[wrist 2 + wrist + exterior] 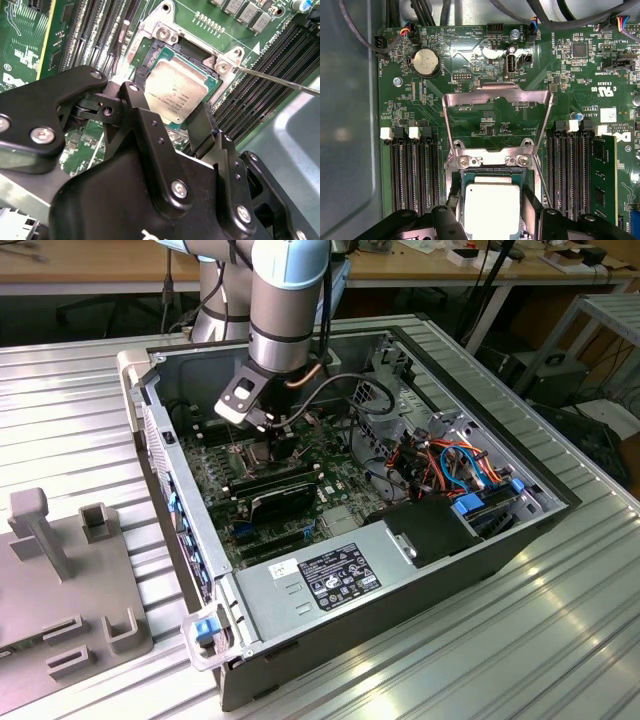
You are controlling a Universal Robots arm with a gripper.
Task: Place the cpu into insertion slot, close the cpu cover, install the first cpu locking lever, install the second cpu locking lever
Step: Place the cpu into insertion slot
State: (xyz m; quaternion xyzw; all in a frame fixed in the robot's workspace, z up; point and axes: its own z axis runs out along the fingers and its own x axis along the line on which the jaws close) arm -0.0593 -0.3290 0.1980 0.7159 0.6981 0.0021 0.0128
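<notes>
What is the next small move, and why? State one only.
Probably ease the gripper straight down a touch. It brackets the cpu squarely over the insertion slot, and the cpu cover stands open behind. I cannot tell whether the chip is fully seated, so a gentle settle seems safest.

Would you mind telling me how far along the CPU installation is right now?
Nothing finished yet. In hand: the gripper has its fingers clamped on the cpu at the insertion slot. Left: the cpu cover stands flipped open, and a locking lever sticks up unlatched.
</notes>
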